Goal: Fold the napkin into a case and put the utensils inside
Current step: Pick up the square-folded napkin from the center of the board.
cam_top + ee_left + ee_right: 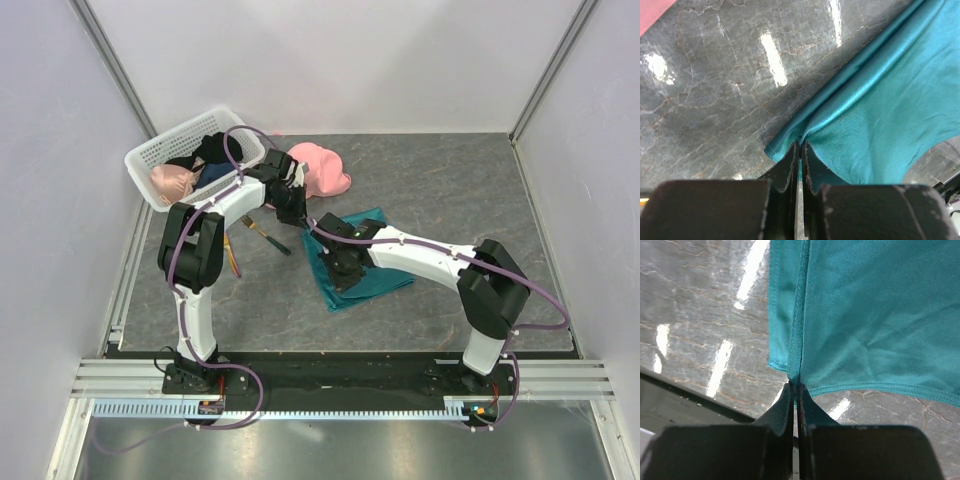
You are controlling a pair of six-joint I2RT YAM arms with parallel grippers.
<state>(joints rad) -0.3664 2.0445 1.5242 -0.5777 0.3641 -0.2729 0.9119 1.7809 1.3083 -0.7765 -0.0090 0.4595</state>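
With my left claw [800, 150] and right claw [794, 390] each pinched shut on an edge of the teal napkin [390, 280] lying on the desk [450, 190], I worry the slick cloth slips from either thin pinch if I lift unevenly, spoiling the fold.

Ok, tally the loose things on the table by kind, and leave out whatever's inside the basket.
teal napkin: 1
pink cap: 1
white basket: 1
utensils: 2, a fork and a purple-and-orange piece
Total: 5
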